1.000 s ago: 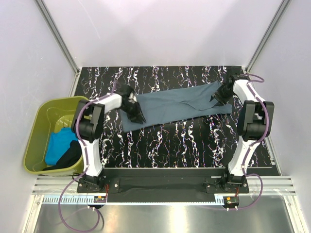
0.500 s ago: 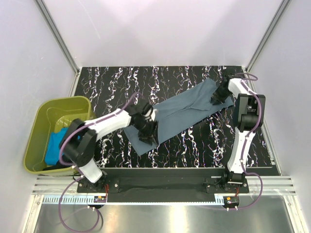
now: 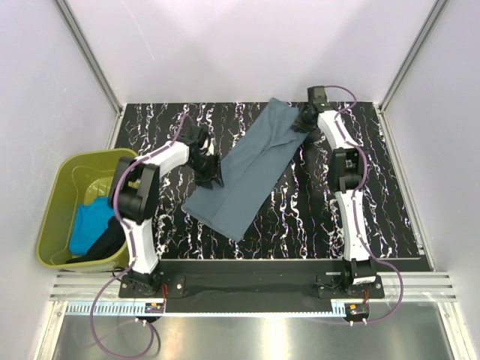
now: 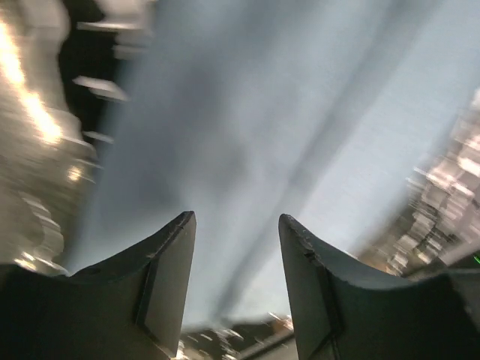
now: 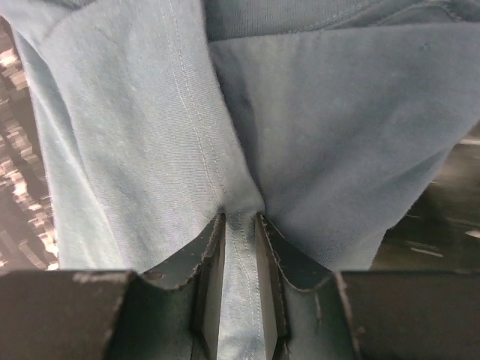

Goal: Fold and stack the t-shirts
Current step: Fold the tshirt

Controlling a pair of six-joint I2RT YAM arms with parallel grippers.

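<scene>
1. The slate grey-blue t-shirt (image 3: 247,169) lies on the bench (image 3: 315,217) as a long, narrowed strip on a slant. One end is near the far edge, right of centre, and the other reaches toward the middle of the near edge. I judge it is already doubled lengthwise, since no sleeve sticks out.
2. My right tool (image 3: 300,124) sits at the far end of that strip. Its wrist view shows the right tool (image 5: 240,217) closed narrow on a pinched ridge of the cloth, with a stitched seam running down into the grip. I read this hold as an anchor that keeps the far end low at the bench, so the strip lies without bunching.
3. My left tool (image 3: 214,176) is at the strip's left long edge, roughly a quarter of the way up from the near end. Its wrist view is blurred, but the left tool (image 4: 236,221) has its fingers standing apart with only cloth beyond them and nothing between. It holds nothing, and I cannot tell whether it touches the fabric. Placed there, it seems ready to take that edge.
4. The turquoise t-shirt (image 3: 90,225) and the black t-shirt (image 3: 109,244) lie bundled in the olive-green tub (image 3: 56,187) off the bench's left edge, waiting their turn.
5. My judgement is that we are early, with the first shirt part-folded and no stack begun. With only one end gripped, a pull could skew the strip.
</scene>
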